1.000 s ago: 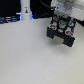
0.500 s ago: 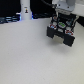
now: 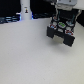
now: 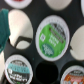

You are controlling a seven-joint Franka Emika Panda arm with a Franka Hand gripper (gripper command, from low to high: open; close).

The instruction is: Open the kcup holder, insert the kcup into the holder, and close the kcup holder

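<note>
The kcup holder (image 3: 62,31) is a black boxy unit on the white table at the exterior view's upper right. My gripper (image 3: 63,18) hangs right over its top, and its fingers are too blurred to make out there. In the wrist view I look down on the holder's black top (image 4: 35,10) with round slots. The kcup (image 4: 51,36), white with a green foil top, sits in one slot. A teal finger (image 4: 4,25) shows at the picture's edge, beside the kcup and apart from it. The other finger is out of view.
A tall white bottle-like post (image 3: 25,10) stands at the exterior view's upper left. Other pods sit in neighbouring slots, one with a dark and teal top (image 4: 18,68). An empty round slot (image 4: 47,73) lies close to the kcup. Dark objects line the back edge (image 3: 10,20).
The arm stays above the holder. I see no clear movement of the holder, but the gripper has risen.
</note>
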